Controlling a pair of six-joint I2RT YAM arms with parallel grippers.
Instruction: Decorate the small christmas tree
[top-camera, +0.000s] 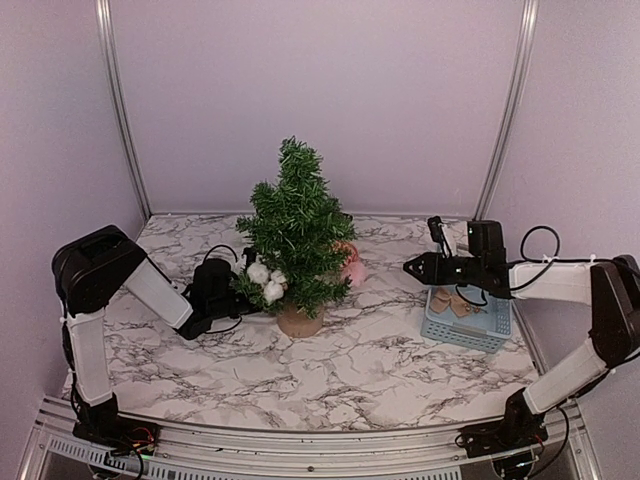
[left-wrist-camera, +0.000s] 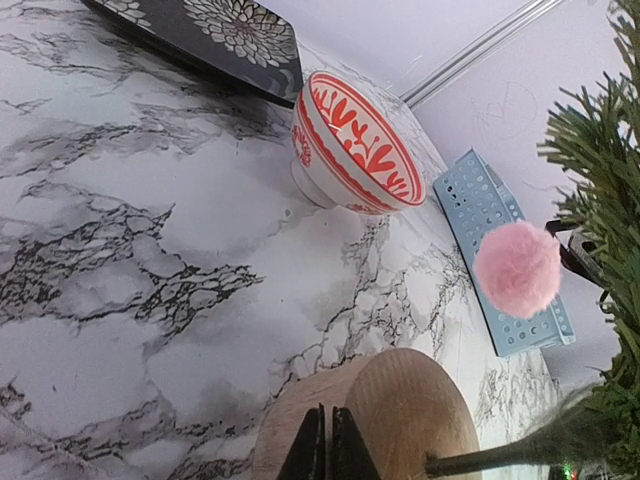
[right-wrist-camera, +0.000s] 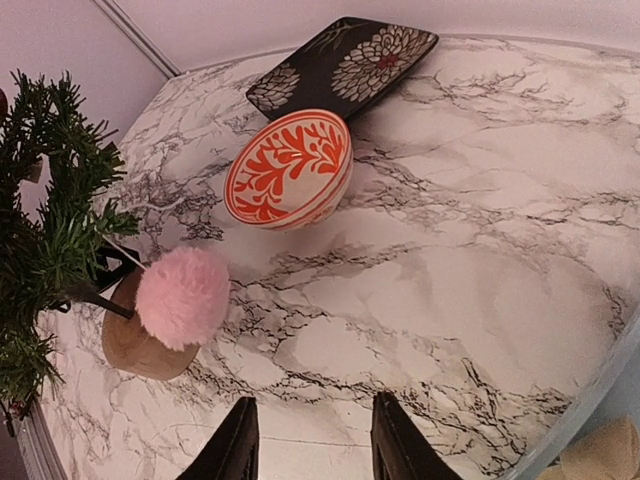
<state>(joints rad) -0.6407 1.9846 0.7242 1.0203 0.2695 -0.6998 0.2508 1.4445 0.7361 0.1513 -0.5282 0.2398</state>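
Left hand (left-wrist-camera: 327, 445) is clenched shut just beside the small christmas tree (top-camera: 295, 225), I see; my right hand (right-wrist-camera: 314, 420) hangs released over the worktop (top-camera: 380, 370).

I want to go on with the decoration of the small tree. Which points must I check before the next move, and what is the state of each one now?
1. Small christmas tree upright on its wooden base: ok.
2. Right gripper open and empty: ok.
3. Left gripper free to move: it is shut low before the base; whether it pinches something thin: cannot tell.
4. Pink pom-pom off the table, at the lower branches: ok.
5. Pieces left in the blue basket: ok, tan pieces lie inside.
6. Red-patterned bowl apart from the tree: ok.
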